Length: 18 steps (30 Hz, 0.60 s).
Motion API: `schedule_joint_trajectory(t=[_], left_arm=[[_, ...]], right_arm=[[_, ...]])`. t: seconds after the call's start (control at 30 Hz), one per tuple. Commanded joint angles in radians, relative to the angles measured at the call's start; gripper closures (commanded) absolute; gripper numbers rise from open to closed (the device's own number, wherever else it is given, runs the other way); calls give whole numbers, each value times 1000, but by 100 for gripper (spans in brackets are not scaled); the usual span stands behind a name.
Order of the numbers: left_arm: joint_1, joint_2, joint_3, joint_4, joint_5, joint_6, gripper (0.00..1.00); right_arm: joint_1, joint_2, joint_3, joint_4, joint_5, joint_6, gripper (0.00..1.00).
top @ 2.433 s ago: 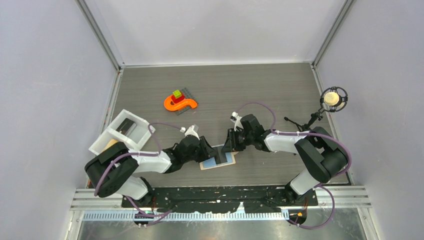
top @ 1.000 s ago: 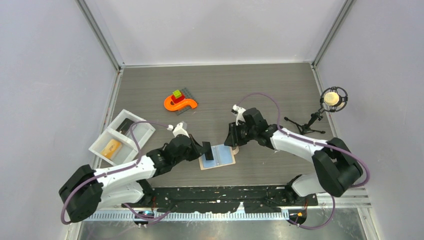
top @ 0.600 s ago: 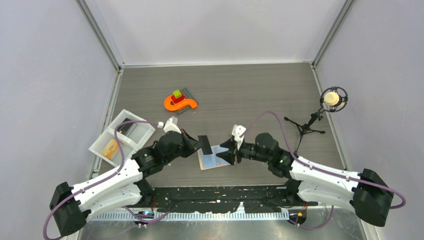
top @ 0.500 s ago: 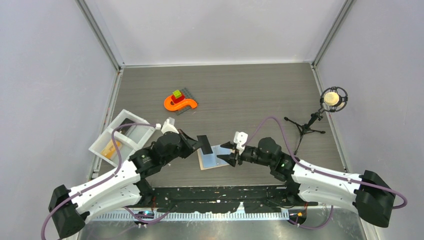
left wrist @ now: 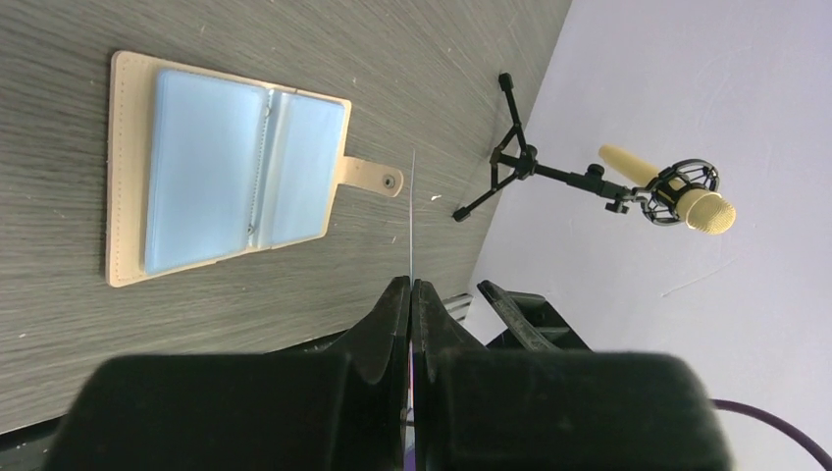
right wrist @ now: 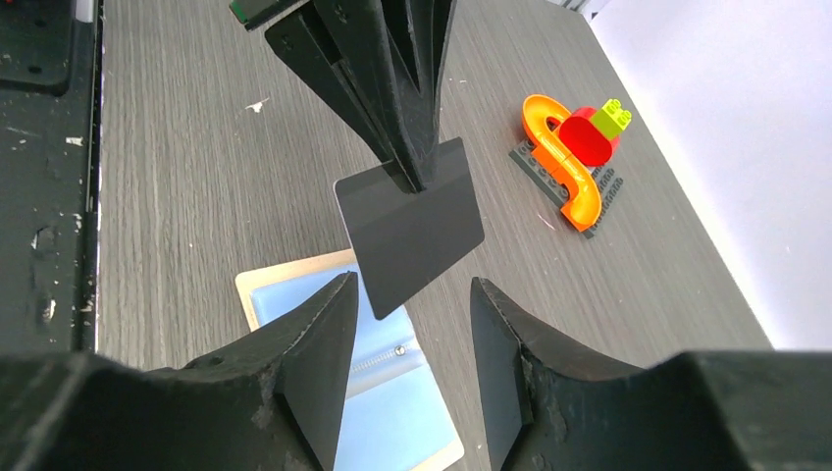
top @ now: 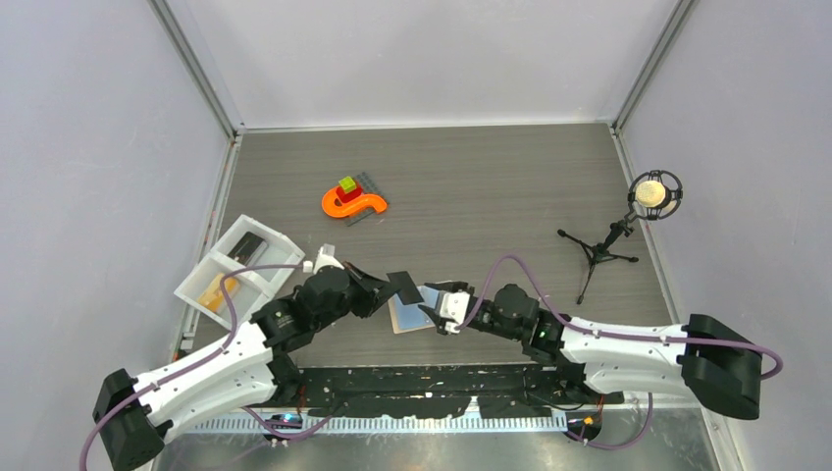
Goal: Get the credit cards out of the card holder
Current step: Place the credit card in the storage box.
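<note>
The dark card [right wrist: 410,224], above the grey wooden table [top: 491,186] between pale walls [top: 422,59], is clamped at one edge in the closed left gripper [left wrist: 410,287]. The open card holder [left wrist: 211,191] lies flat, blue faces up, just under and beyond its tip. The right gripper [right wrist: 412,287], jaws half open and empty, faces the card over the holder, and both arms stretch low toward the table's middle.

Pale grey walls [top: 422,59] are enclosing a dark wood-grain table [top: 471,177], metal posts [top: 196,69] rising at its far corners.
</note>
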Motion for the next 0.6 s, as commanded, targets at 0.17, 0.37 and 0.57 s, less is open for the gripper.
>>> schedule_joint_trajectory(t=[0.17,0.37,0.57], left_arm=[[0,-13,-42,83,4,-86,100],[0,-1,-55,128,31,-116,100],[0,-13,-60,135,37,-112,100]], right_arm=[[76,60,61,16,71,-196,43],[101,115,69,40,176,-231,49],[115,140,72,101,247,-205,90]])
